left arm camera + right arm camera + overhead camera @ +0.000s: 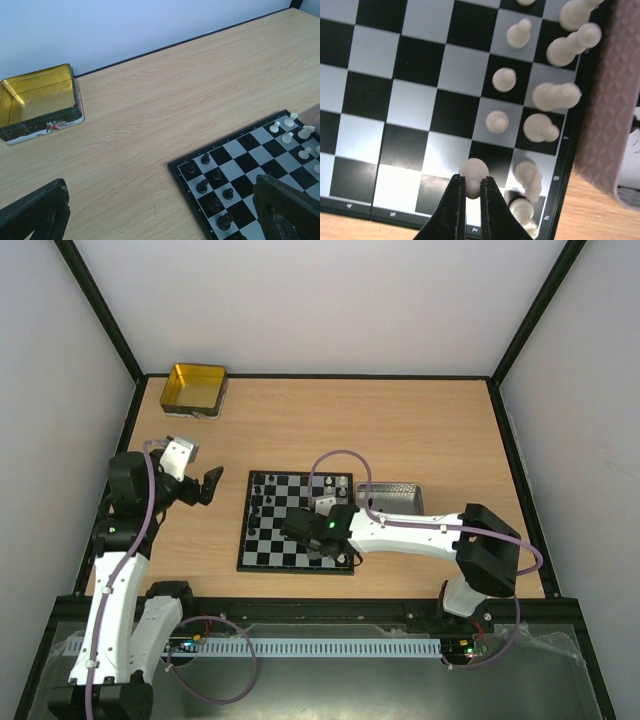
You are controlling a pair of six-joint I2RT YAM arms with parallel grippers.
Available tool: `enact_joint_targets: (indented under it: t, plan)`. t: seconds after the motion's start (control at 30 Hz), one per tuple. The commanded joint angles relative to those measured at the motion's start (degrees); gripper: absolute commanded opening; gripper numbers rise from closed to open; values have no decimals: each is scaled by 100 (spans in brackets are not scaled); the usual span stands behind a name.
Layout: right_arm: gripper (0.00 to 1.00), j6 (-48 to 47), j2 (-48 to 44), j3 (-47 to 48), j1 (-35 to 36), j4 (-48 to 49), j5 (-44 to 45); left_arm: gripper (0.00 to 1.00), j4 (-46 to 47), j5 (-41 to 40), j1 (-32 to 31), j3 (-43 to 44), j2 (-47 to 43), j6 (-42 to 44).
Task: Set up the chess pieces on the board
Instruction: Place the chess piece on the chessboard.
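The right hand [466,192] is gripping a white pawn [473,172] over the front right corner of the board [415,60], beside the other white pieces [555,95]. Judged best: setting it upright, centred on its square, clear of neighbours, before letting go. The right arm is reaching low across the board; the left hand [205,483] is hovering wide open over the worktop [400,430] beside it.

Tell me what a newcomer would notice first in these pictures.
Probably the right gripper, low over the right side of the board, pinching a white piece beside the other white pieces along that edge. Next come the black pieces on the board's left side. The open left gripper hovers over the table left of the board, and a gold tin sits at the far left corner.
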Motion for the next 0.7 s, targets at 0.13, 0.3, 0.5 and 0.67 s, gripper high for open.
enact_joint_targets:
  t: [0.13, 0.3, 0.5, 0.67]
  plan:
    - [2, 361, 2, -204, 178, 62, -88, 99, 82, 13, 75, -23, -42, -51]
    - [4, 354, 41, -333, 178, 161, -112, 99, 66, 64, 101, -28, -38, -37]
    - [5, 305, 177, -359, 183, 300, -136, 99, 58, 111, 128, -25, -41, -28]
    - [6, 285, 283, -391, 178, 316, -92, 99, 42, 139, 137, -30, -31, -24]
